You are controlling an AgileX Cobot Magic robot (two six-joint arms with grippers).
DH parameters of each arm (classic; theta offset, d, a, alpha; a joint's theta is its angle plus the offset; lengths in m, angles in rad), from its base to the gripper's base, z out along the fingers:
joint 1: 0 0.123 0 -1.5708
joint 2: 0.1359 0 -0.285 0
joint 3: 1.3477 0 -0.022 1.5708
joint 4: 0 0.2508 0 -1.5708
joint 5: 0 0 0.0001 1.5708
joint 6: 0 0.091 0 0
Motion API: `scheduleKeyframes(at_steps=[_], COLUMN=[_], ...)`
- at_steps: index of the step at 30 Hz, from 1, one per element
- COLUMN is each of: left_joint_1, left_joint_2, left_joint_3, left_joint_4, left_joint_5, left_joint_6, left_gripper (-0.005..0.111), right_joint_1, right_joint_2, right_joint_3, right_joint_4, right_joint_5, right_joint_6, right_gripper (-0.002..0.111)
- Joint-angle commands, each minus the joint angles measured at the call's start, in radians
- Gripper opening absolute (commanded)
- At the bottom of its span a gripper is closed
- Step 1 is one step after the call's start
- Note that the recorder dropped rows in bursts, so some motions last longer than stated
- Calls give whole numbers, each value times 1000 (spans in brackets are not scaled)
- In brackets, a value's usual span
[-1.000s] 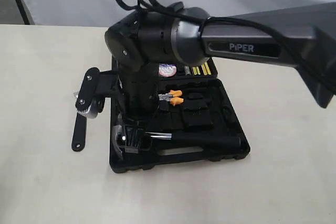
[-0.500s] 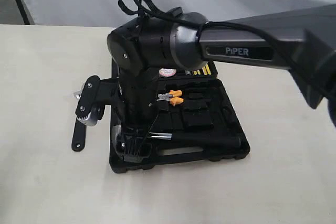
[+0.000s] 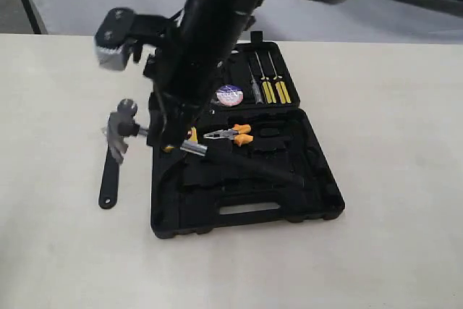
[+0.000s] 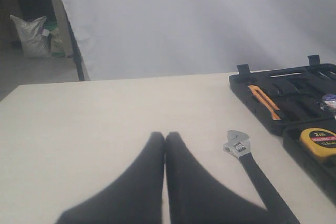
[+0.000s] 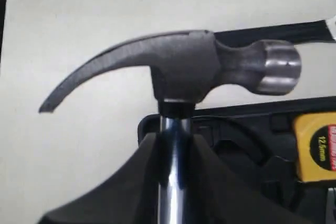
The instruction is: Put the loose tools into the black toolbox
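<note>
My right gripper is shut on the chrome shaft of the claw hammer, just below its head. In the exterior view the hammer is raised. Its head hangs past the left edge of the black toolbox, and its black handle slants back over the case. The adjustable wrench lies on the table left of the case, partly under the hammer head, and also shows as the wrench in the left wrist view. The tape roll sits in the case's far half. My left gripper is shut and empty, high over bare table.
Orange-handled pliers and yellow-handled screwdrivers lie in the case. A yellow tape measure sits in a recess near the hammer head, seen too as the tape measure. My right arm stands over the case's left side.
The right gripper has shut on the hammer, which lay along the case's front. It lifted and swung the hammer, and the head now sits up and left, beyond the case edge.
</note>
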Motion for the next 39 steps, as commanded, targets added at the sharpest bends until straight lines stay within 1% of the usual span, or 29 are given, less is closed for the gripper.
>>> scheduleKeyframes(at_steps=[1, 4, 5, 7, 11, 14, 20, 22, 25, 26, 28, 29, 30, 31, 32, 34, 37, 39], left_joint_1=[3, 3, 3, 3, 3, 3, 3, 3, 3, 3, 3, 3, 3, 3, 3, 3, 3, 3], left_joint_2=[-8, -8, -8, -8, -8, -8, -8, -8, -8, -8, -8, -8, -8, -8, -8, -8, -8, -8], left_joint_3=[9, 9, 9, 9, 9, 9, 9, 9, 9, 9, 9, 9, 9, 9, 9, 9, 9, 9], left_joint_4=[-14, -14, -14, -14, -14, -14, -14, -14, -14, -14, -14, -14, -14, -14, -14, -14, -14, -14], left_joint_5=[-17, -17, -17, -17, -17, -17, -17, -17, -17, -17, -17, -17, -17, -17, -17, -17, -17, -17], left_joint_6=[-10, -10, -10, -10, -10, -10, -10, -10, -10, -10, -10, -10, -10, -10, -10, -10, -10, -10], left_gripper=[1, 1, 1, 1, 1, 1, 1, 1, 1, 1, 1, 1, 1, 1, 1, 1, 1, 1], right_joint_1=[-180, -270, -305, -324, -329, -340, -342, -342, -342, -342, -342, -342, -342, -342, -342, -340, -331, -317], right_joint_2=[57, 116, 139, 164, 205, 234, 236, 236, 236, 236, 236, 236, 234, 232, 230, 225, 197, 170], right_joint_3=[24, 78, 107, 132, 162, 162, 162, 162, 162, 162, 162, 162, 162, 160, 145, 109, 83, 82], right_joint_4=[228, 420, 476, 503, 514, 518, 505, 442, 257, 218, 214, 214, 214, 214, 212, 212, 212, 209], right_joint_5=[10, 10, 10, 10, 10, 10, 9, -35, -80, -82, -85, -87, -89, -89, -86, -50, -48, -66], right_joint_6=[-57, -111, -103, -54, 47, 167, 326, 426, 641, 663, 676, 676, 676, 676, 659, 621, 598, 598], right_gripper=[-1, -1, -1, -1, -1, -1, 0, 0, 0, 0, 1, 3, 15, 23, 38, 57, 66, 67])
